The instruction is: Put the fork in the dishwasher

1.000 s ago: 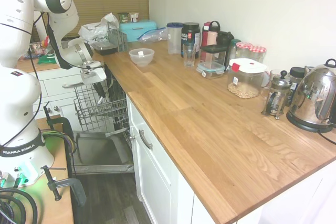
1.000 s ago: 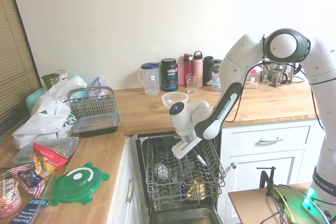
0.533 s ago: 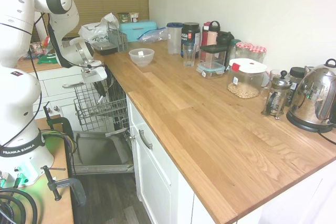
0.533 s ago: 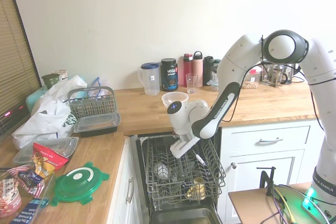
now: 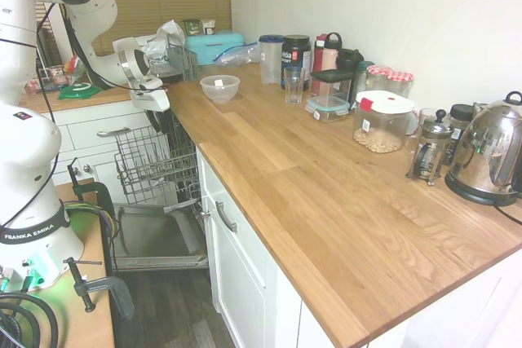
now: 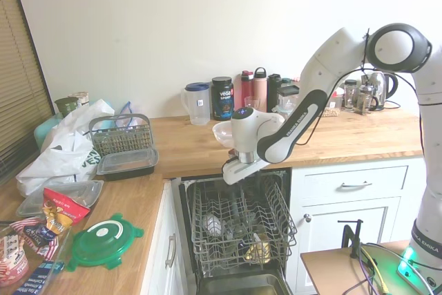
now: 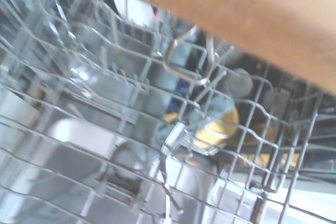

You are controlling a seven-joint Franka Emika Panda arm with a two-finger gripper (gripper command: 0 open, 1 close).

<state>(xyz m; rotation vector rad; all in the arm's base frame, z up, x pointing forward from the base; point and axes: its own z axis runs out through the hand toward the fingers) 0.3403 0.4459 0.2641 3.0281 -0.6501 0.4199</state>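
Lifting clear of the dishwasher (image 6: 238, 222) rack, gripper (image 6: 233, 171) now higher, its state unclear, fork (image 7: 167, 169) lying in the rack

Wrist view blurred, fork (image 7: 167, 182) only a soft streak in the dishwasher (image 7: 105, 103) rack, hand (image 6: 235, 169) fingers indistinct

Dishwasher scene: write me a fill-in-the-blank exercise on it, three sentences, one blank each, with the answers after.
1. The dishwasher stands with its drop-down door ___.
2. The gripper hangs ___ the pulled-out wire rack, near the counter's edge.
3. The clear bowl stands on the wooden ___.

Missing words: open; above; counter.
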